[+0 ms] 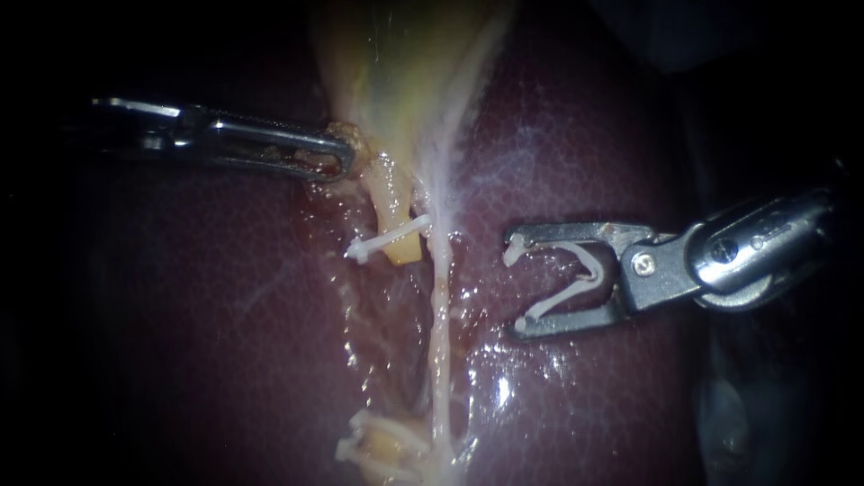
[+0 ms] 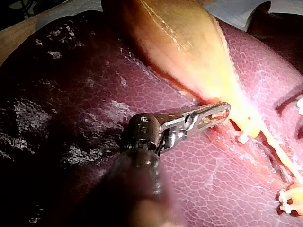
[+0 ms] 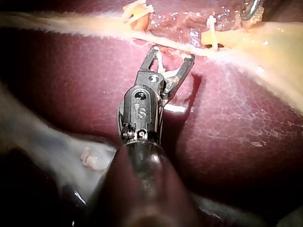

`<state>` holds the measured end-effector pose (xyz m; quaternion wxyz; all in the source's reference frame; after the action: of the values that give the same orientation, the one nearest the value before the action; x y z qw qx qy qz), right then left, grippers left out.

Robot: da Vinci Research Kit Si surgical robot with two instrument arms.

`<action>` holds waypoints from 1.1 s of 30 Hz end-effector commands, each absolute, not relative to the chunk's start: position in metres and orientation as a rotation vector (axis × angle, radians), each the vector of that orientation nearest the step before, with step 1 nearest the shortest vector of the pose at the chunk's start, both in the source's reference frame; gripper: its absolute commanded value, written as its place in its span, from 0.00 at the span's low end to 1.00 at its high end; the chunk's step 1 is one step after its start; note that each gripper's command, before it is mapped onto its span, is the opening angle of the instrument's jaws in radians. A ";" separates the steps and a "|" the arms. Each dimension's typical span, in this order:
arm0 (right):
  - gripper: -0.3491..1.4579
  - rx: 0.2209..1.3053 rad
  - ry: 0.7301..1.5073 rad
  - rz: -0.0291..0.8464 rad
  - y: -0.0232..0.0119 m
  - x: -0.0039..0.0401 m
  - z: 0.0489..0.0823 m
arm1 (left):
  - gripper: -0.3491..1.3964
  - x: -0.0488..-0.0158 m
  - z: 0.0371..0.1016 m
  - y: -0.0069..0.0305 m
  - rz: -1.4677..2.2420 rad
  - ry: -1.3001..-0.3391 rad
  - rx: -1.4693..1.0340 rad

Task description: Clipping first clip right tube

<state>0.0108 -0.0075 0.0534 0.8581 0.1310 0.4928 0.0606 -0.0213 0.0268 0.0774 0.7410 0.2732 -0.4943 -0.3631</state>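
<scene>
Closest to the lens, the right instrument's end effector (image 1: 517, 288) stands wide apart with an open white clip (image 1: 580, 279) seated between its jaws. Its mouth faces the right tube (image 1: 439, 297), the pale bare strand running near to far over the liver (image 1: 576, 135), just to its left and not yet touched. Farther left, the left instrument's end effector (image 1: 337, 160) is clamped on the gallbladder (image 1: 405, 72) at its neck, likely drawing it aside so the tube lies taut and exposed for the clip.

Light: dim centre, dark edges.
Glare: wet liver (image 1: 499, 389) beneath right instrument's end effector (image 1: 516, 286).
Shadow: beside it, right wrist view.
</scene>
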 end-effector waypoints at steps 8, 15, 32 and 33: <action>0.47 0.273 1.038 0.129 -0.0075 0.0108 0.0534 | 0.00 -0.0202 0.0760 0.0276 -0.797 -1.084 0.610; 0.47 0.277 1.040 0.126 -0.0076 0.0110 0.0535 | 0.00 -0.0170 0.0723 0.0302 -0.837 -1.091 0.584; 0.47 0.475 1.045 0.285 -0.0108 0.0144 0.0578 | 0.00 -0.0162 0.0715 0.0305 -0.840 -1.092 0.568; 0.47 0.493 1.043 0.299 -0.0110 0.0146 0.0583 | 0.00 -0.0162 0.0715 0.0305 -0.840 -1.092 0.568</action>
<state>0.0149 -0.0114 0.0589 0.8254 0.2392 0.4897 0.1476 -0.0162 0.0305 0.0715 0.7348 0.2586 -0.4971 -0.3822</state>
